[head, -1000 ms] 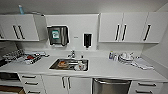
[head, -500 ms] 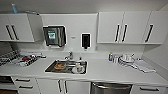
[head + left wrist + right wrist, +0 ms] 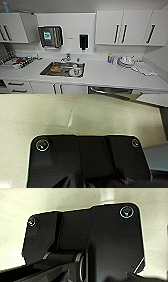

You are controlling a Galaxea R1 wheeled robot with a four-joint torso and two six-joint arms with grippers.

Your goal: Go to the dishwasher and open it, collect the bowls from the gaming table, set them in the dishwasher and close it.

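Facing a white kitchen bench (image 3: 105, 72) with a sunken sink (image 3: 62, 69) full of dishes, a drying rack (image 3: 17, 61) to the left and wall cupboards (image 3: 125, 27) above. Dishwasher (image 3: 110, 90) glimpsed as a steel front at the lower edge, under the bench right of the sink, low and ahead, long axis along the bench, seemingly nearer the right arm. Cannot tell whether either pincer is spread or pressed together.

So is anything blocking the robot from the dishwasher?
Nothing visible does. The dishwasher, its steel top edge peeking out under the white counter, sits right of the sink, with nothing in front.
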